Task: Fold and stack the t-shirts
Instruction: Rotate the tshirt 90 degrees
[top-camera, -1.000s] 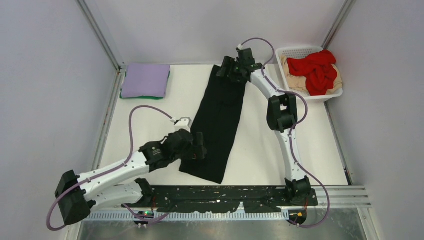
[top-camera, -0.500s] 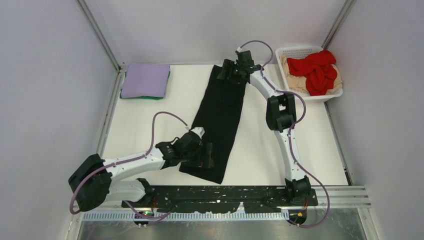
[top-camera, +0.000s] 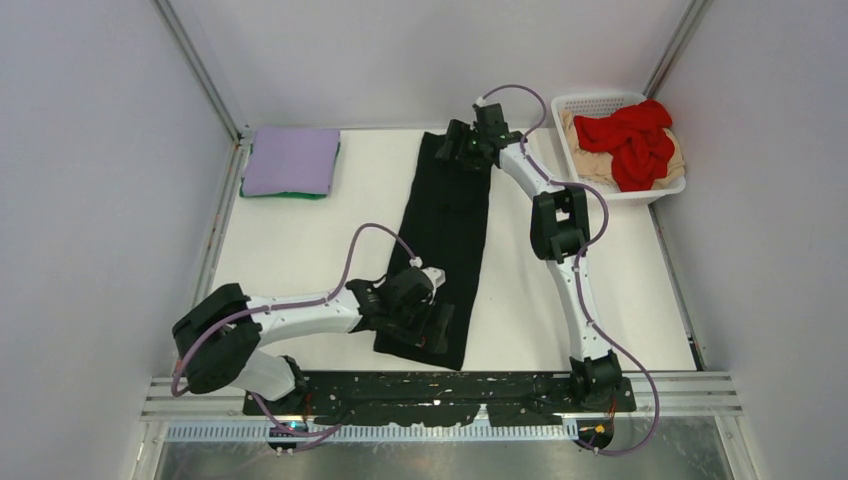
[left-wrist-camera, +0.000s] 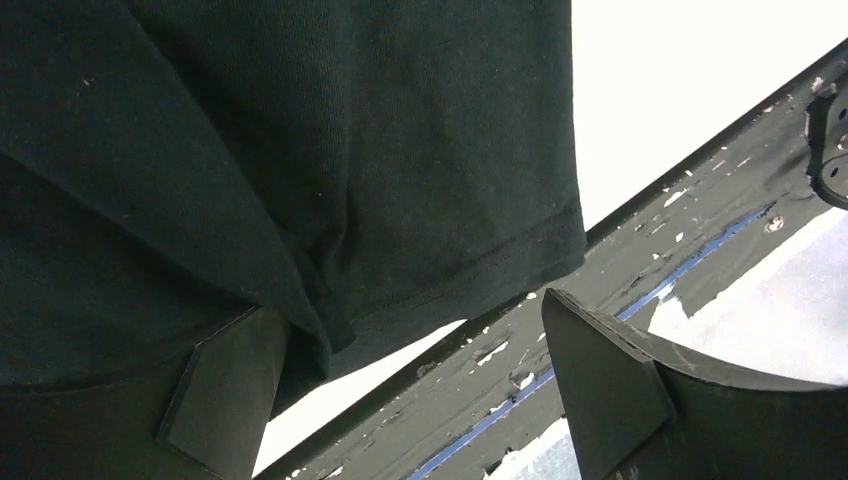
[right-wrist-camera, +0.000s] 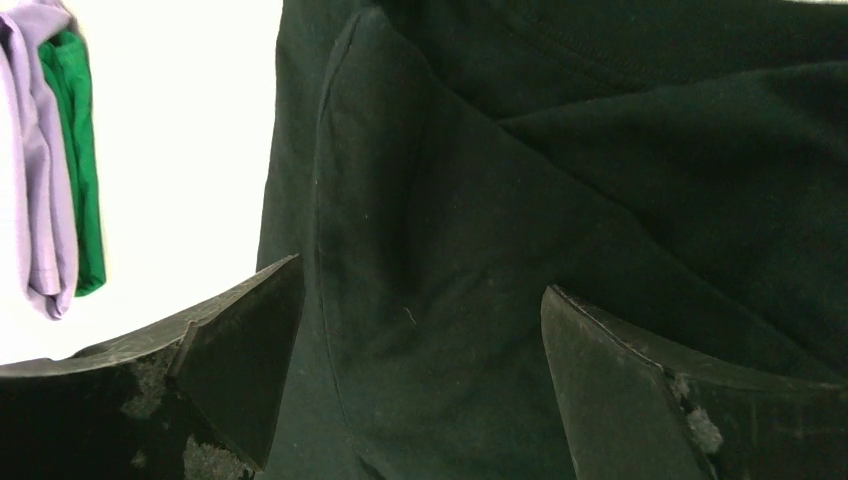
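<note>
The black t-shirt (top-camera: 445, 225) lies as a long narrow strip down the middle of the table. My left gripper (top-camera: 442, 326) is open over its near hem. In the left wrist view (left-wrist-camera: 415, 385) the hem (left-wrist-camera: 470, 270) lies just beyond the spread fingers, with a fold of cloth against the left finger (left-wrist-camera: 225, 395). My right gripper (top-camera: 452, 150) is open over the collar end, and the right wrist view (right-wrist-camera: 420, 380) shows black cloth (right-wrist-camera: 560, 180) between the spread fingers. A folded lavender t-shirt (top-camera: 292, 158) lies on a green one (top-camera: 285, 194) at the far left. Red (top-camera: 632, 135) and beige (top-camera: 592, 165) t-shirts lie crumpled in the basket.
The white lattice basket (top-camera: 585, 100) stands at the far right corner. A black mounting rail (top-camera: 440, 395) runs along the near edge and shows in the left wrist view (left-wrist-camera: 640, 270). The lavender (right-wrist-camera: 35, 150) and green (right-wrist-camera: 80, 150) stack shows left in the right wrist view. Walls enclose the table.
My left arm has swung right along the near end of the black t-shirt, and that end has shifted right with it. The right arm has hardly moved.
</note>
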